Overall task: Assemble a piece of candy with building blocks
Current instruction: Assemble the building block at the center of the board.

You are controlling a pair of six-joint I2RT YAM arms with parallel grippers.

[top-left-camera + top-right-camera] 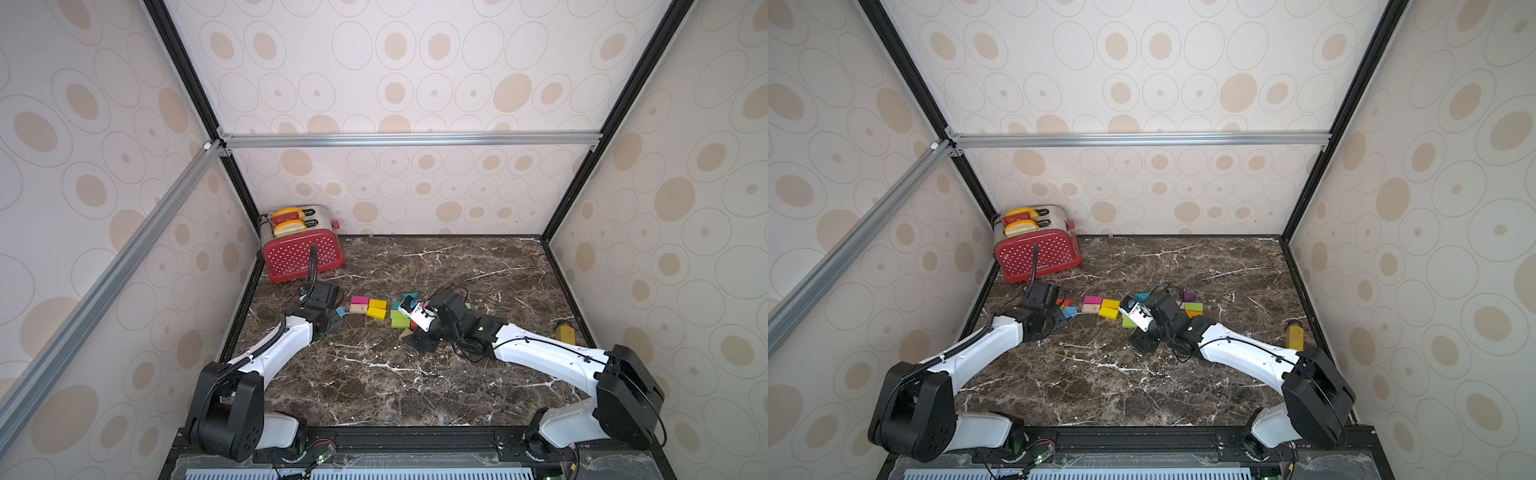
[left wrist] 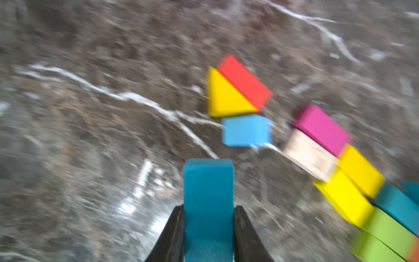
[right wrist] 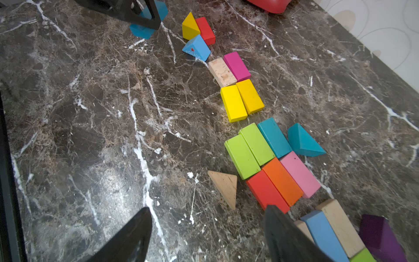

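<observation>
The teal block (image 2: 208,181) sits in my left gripper (image 2: 208,207). The jaws are clamped on its two long sides so that its far end sticks out past the fingertips, which I judge leaves a free face to butt against a neighbour. It is toward the left edge of the counter (image 1: 374,374), just short of the left end of the row of building blocks. It is clear of the marble.

Nearest it lie a light-blue wedge (image 3: 196,48), a yellow wedge (image 3: 189,27) and a red brick (image 3: 205,29), all touching. I read that pointed cluster as one twist of the candy's wrapper. Beyond them, bricks lie in pairs, long side to long side: a bare-wood brick (image 3: 222,72) with a magenta brick (image 3: 237,65), then two yellow bricks (image 3: 233,103). That is the body, I think.

My right gripper (image 3: 207,236) hangs empty with its jaws wide apart over the denser cluster mid-counter. It is near the bare-wood wedge (image 3: 225,187), probably a candidate for the other twist. The toaster (image 1: 303,253) stands in the far left corner, out of the way.
</observation>
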